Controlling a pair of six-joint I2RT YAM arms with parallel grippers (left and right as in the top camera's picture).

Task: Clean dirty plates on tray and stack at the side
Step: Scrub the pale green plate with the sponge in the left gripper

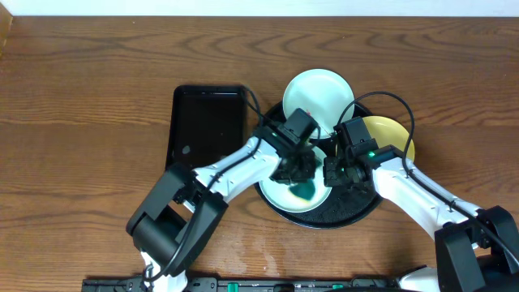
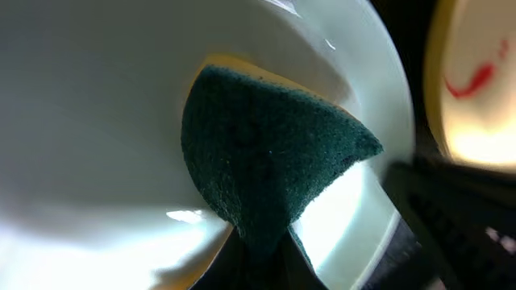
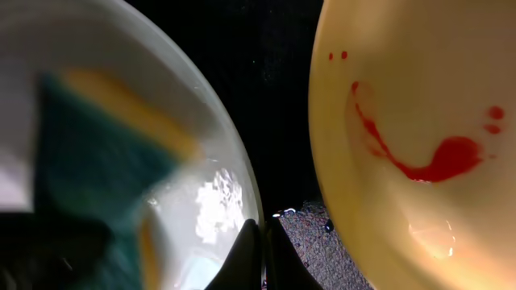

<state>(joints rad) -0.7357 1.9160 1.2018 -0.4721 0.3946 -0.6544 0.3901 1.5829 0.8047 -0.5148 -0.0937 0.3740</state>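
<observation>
The round black tray (image 1: 357, 212) holds a mint plate (image 1: 285, 197) at its front left. My left gripper (image 1: 298, 169) is shut on a green and yellow sponge (image 1: 306, 190) and presses it onto this plate; the left wrist view shows the sponge (image 2: 266, 153) on the plate (image 2: 97, 121). My right gripper (image 1: 335, 173) is shut on the same plate's rim (image 3: 242, 185), fingers (image 3: 260, 250) pinching its edge. A yellow plate (image 1: 392, 135) with a red smear (image 3: 435, 157) lies at the tray's right. A second mint plate (image 1: 318, 96) rests on the tray's far rim.
A smaller rectangular black tray (image 1: 207, 122) lies on the wooden table left of the round tray. Both arms cross over the round tray's front half, and black cables loop above it.
</observation>
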